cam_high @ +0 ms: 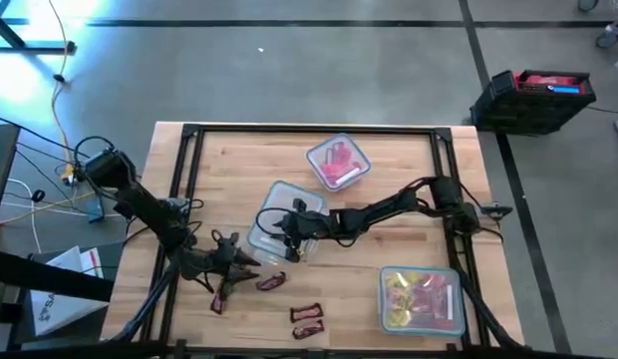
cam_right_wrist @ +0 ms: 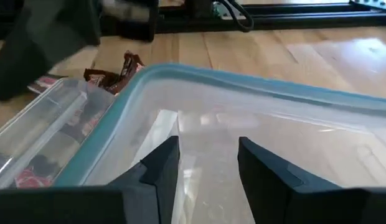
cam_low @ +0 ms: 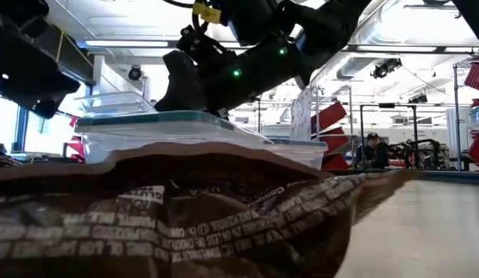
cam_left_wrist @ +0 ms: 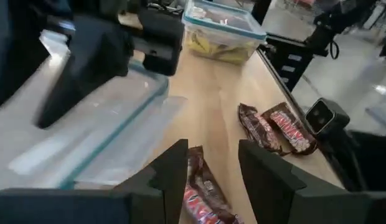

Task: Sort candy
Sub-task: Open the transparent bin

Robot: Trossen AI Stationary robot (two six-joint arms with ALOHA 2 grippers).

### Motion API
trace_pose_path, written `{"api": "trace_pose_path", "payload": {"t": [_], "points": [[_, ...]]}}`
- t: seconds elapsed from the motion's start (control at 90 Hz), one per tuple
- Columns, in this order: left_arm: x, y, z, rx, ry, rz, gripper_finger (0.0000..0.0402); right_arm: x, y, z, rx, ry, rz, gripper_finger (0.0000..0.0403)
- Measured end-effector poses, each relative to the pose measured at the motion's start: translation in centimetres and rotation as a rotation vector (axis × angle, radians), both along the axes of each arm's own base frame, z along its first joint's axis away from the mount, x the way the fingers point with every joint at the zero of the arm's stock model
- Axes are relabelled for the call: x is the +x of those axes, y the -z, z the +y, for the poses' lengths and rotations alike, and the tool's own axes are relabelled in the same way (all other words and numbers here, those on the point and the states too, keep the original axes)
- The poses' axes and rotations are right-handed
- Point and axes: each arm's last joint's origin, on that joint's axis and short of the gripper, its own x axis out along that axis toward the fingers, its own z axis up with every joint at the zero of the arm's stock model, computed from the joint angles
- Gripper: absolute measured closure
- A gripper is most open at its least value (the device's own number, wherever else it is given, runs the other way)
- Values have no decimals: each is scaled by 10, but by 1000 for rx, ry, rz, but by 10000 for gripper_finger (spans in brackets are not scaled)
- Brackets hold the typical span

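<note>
A light wooden table (cam_high: pixel 409 249) with a black frame stands on a grey floor, with cables at its left and a dark crate (cam_high: pixel 533 100) at far right.

The left gripper (cam_high: pixel 229 261) hangs low near the front-left edge, fingers (cam_left_wrist: pixel 171 180) parted with nothing gripped, over a dark brown mini bar (cam_left_wrist: pixel 202 193) whose long axis runs away from the wrist. Three more brown bars (cam_high: pixel 307 319) lie along the front edge.

The empty clear container (cam_high: pixel 279 214) sits mid-table. The right gripper (cam_high: pixel 289 239) reaches over it, arm stretched leftward, fingers (cam_right_wrist: pixel 159 168) apart and empty.

Behind stands a container of pink candy (cam_high: pixel 339 165); front right, one of yellow and pink candy (cam_high: pixel 419 299).
</note>
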Motion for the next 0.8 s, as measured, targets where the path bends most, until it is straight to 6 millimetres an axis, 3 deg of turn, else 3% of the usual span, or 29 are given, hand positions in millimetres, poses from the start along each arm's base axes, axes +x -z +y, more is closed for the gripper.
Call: {"api": "trace_pose_path", "payload": {"t": [0.311,0.522,0.644,0.8], "points": [[-22,-21,44,171,-235,61,275,-27,-66,22,62,-16,20,270],[-36,3,72,153,-448,225,275,-42,-55,28,160,66,204,270],[-32,15,70,54,-416,237,275,-42,-42,28,153,92,265,270],[-22,23,62,5,-390,190,275,-40,-42,14,118,125,266,270]]}}
